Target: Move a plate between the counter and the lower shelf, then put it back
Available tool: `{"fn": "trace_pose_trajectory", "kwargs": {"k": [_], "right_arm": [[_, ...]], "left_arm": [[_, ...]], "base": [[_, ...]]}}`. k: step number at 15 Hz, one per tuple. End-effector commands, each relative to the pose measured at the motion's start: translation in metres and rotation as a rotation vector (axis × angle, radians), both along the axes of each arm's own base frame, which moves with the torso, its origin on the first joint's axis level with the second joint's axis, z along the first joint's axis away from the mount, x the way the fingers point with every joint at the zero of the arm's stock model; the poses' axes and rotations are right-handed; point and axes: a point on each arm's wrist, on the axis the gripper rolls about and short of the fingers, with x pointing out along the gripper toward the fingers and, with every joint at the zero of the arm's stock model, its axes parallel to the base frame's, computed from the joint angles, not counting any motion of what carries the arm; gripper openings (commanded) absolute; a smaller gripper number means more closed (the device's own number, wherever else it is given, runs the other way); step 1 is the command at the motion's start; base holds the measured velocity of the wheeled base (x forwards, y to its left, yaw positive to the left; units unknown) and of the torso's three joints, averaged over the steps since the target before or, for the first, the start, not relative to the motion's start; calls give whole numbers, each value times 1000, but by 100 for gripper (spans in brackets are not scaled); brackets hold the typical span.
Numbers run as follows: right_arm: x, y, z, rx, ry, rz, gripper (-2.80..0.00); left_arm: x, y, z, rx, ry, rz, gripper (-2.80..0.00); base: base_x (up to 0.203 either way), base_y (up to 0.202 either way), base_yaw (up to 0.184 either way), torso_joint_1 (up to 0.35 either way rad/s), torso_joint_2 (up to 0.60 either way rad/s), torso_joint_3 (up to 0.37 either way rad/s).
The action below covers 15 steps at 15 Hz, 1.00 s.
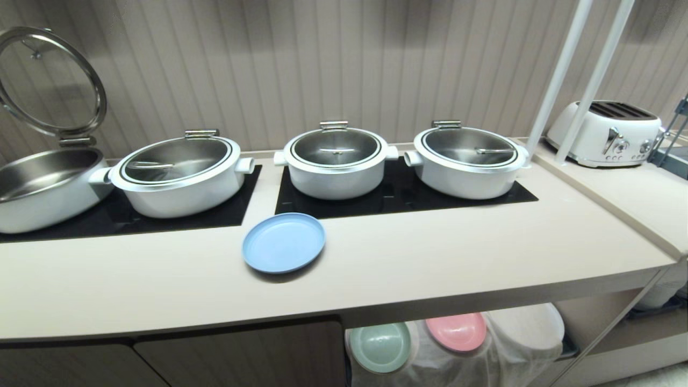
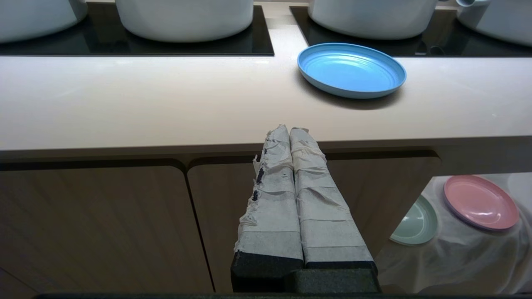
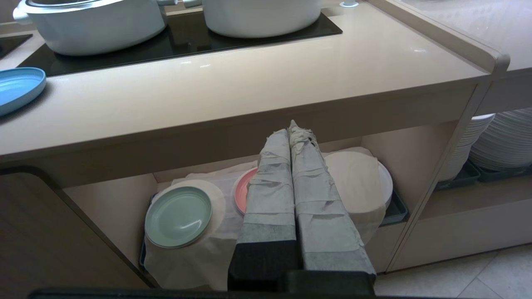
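Head view shows the plate (image 1: 284,242) lying flat on the tabletop (image 1: 430,258), between the cooktop panels (image 1: 400,196) and the front edge, bare surface around it. Both the left hand (image 2: 289,129) and right hand (image 3: 293,126) hang before that edge, fingers pressed together, empty. Below, the lower shelf (image 3: 116,203) holds a mint-green plate (image 3: 178,216) on white cloth (image 3: 199,257).

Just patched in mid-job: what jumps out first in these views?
The light-blue plate lies alone on the beige counter, just in front of the gap between the black cooktops. Behind it stand white pots, the far-left one's lid tipped open. Mint-green and pink plates lie on the cloth-draped lower shelf.
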Motion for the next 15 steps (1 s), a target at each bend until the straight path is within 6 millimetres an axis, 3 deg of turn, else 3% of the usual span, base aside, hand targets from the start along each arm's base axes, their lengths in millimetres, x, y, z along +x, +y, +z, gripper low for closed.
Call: {"fn": "trace_pose_trajectory", "kwargs": {"k": [1, 15], "right_arm": [[0, 0, 0, 1, -1, 0, -280], [0, 0, 0, 1, -1, -1, -280]], "left_arm": [[0, 0, 0, -1, -1, 1, -280], [0, 0, 0, -1, -1, 1, -280]], "base": [[0, 0, 0, 0, 0, 0], [0, 0, 0, 0, 0, 0]]}}
